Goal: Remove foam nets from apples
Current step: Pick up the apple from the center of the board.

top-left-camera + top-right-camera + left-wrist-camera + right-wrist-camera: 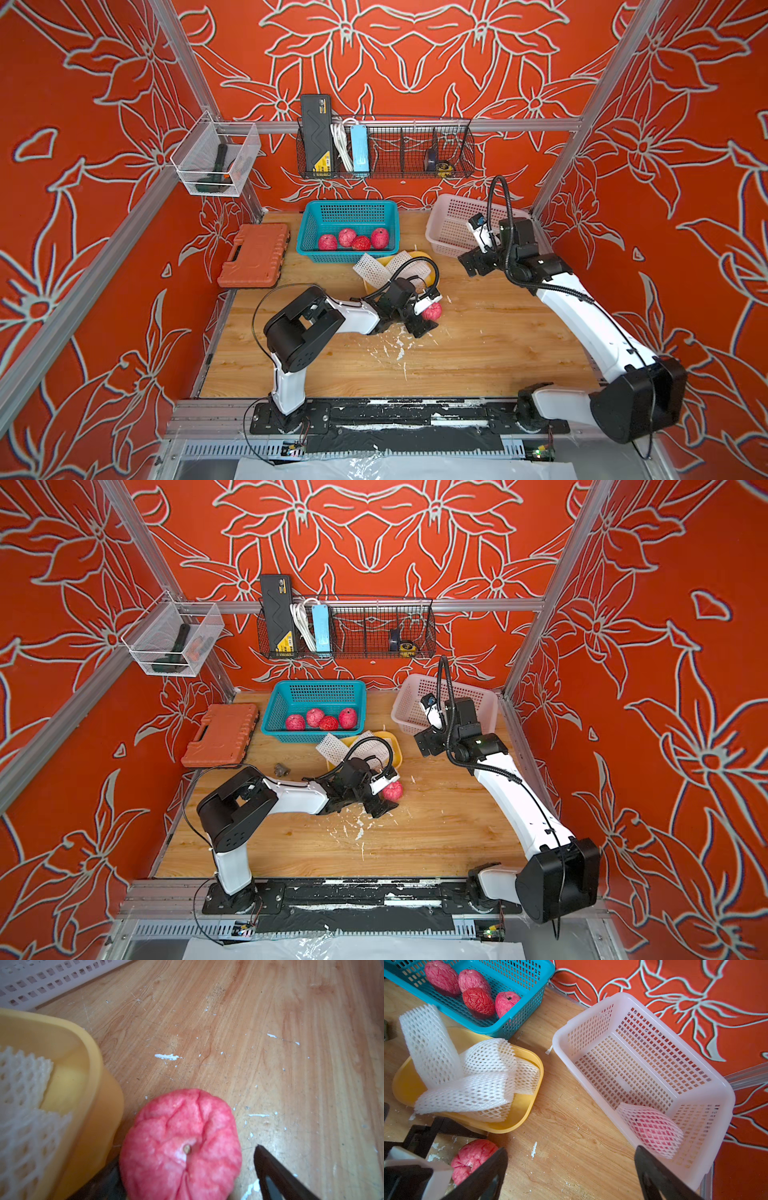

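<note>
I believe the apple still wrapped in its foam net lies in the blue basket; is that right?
Not quite: the apple still wrapped in its foam net lies in the white basket, as the right wrist view shows; the blue basket holds bare apples.

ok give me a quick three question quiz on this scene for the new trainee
1. How many bare apples lie in the blue basket?
2. True or false: the apple in the white basket is wrapped in a foam net.
3. The loose foam nets are piled in: A) the yellow tray B) the blue basket C) the orange case.
Key: 1) four 2) true 3) A
</note>
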